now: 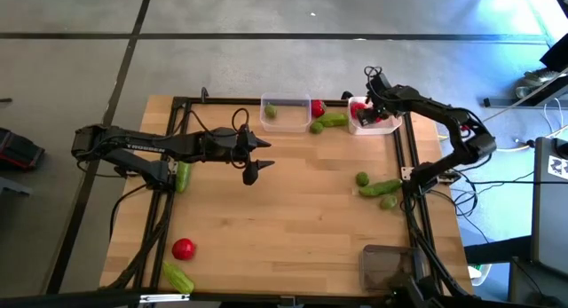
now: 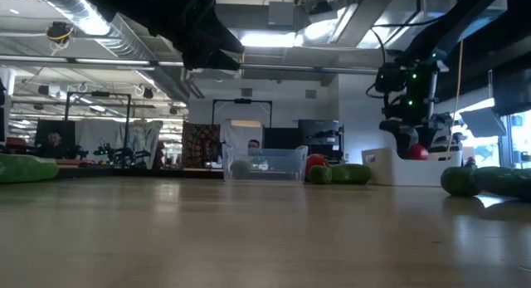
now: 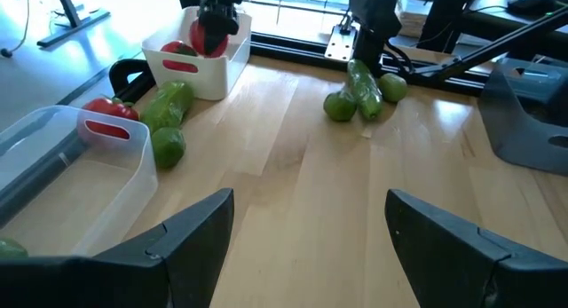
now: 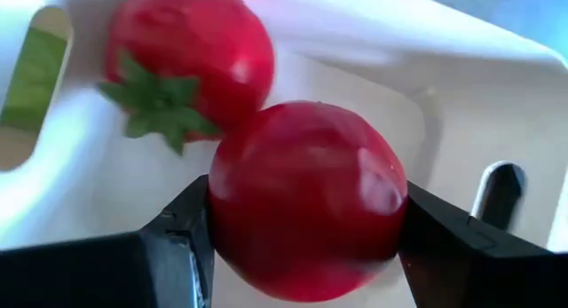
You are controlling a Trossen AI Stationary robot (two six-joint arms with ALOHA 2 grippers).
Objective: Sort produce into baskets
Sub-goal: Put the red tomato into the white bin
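The right gripper (image 4: pixel 302 228) grips a red tomato (image 4: pixel 306 197) between both fingers, directly over the white tub (image 1: pixel 377 123); a second red piece (image 4: pixel 191 51) lies inside, just beside it. Release drops straight down. The left gripper (image 1: pixel 257 157) waits at mid-table, fingers wide.

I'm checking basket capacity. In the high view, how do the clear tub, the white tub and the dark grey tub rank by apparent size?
1. Dark grey translucent plastic tub, largest.
2. Clear rectangular plastic tub.
3. White rectangular plastic tub, smallest, though the right arm's tool covers part of it, so that ranking is unsure.
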